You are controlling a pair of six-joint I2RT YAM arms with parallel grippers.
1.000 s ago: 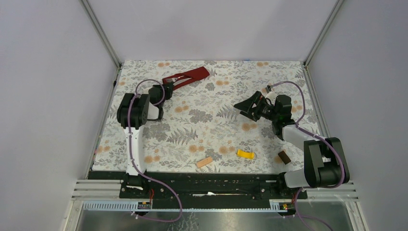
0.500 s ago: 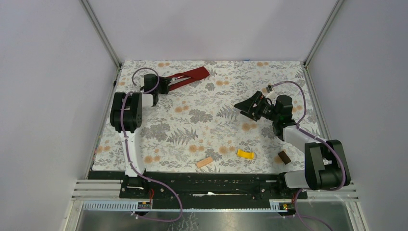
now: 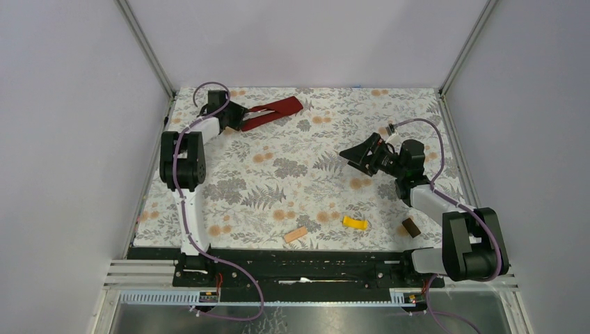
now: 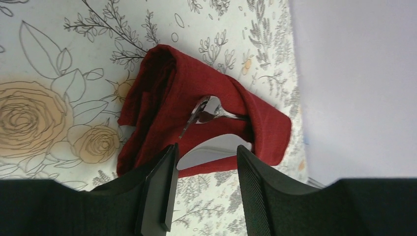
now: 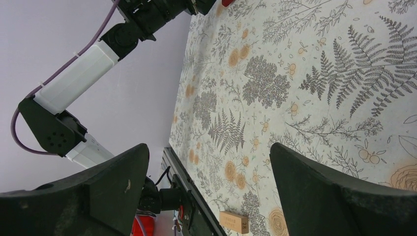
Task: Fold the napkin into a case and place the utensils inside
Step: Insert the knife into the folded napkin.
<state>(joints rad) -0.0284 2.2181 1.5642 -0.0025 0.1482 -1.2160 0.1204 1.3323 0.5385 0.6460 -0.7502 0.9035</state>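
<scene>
The left gripper has reached out to the napkin at 11 o'clock on the table and parted its jaws. The knife lies between them, seemingly released, beside the fork in the fold. The right gripper hangs wide open and empty at 3 o'clock.

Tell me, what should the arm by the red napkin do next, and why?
Probably ease the left fingers straight back from the napkin. They stand apart on either side of the knife, whose end pokes out of the red fold near the fork, so both look tucked in already.
</scene>
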